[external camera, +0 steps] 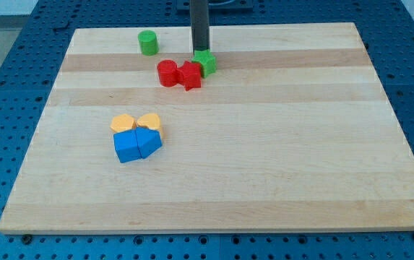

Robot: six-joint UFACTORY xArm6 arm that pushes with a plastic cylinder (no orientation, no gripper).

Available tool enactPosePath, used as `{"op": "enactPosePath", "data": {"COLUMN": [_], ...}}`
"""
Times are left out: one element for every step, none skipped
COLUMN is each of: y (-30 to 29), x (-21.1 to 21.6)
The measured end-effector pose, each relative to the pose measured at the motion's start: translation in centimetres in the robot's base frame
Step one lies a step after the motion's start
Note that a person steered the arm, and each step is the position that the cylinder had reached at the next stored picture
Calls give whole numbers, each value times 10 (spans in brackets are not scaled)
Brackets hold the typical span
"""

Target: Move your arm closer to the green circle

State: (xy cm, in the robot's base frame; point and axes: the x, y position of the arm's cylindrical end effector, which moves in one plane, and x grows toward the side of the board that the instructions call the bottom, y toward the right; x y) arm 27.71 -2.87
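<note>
My tip (200,52) rests at the green star-like block (206,63) (grasps nothing, being a bare rod). Green circle (147,42) stands apart toward the view's left, near the board's (264,159) top edge.

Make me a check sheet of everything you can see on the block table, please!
Surface: pale wooden board, flat, lying on a blue pegboard bench.
Job's things: green circle near the view's top, left of centre, standing alone.
My tip: my tip is right at the top edge of the green star-like block, to the right of the green circle and apart from it.
Clutter: red circle and red star-like block touching, beside the green star-like block; two orange blocks above two blue blocks, bunched together at the view's left of centre.
Gripper: nothing seen; only a dark rod.
Cables: nothing seen.
Surroundings: the blue bench, and something red at the view's far right edge.
</note>
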Motion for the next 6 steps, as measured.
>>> {"op": "enactPosePath", "data": {"y": [-1,-7,-45,-118,-166,-165], "x": [-11,-45,-72,-86,-84,-78]}}
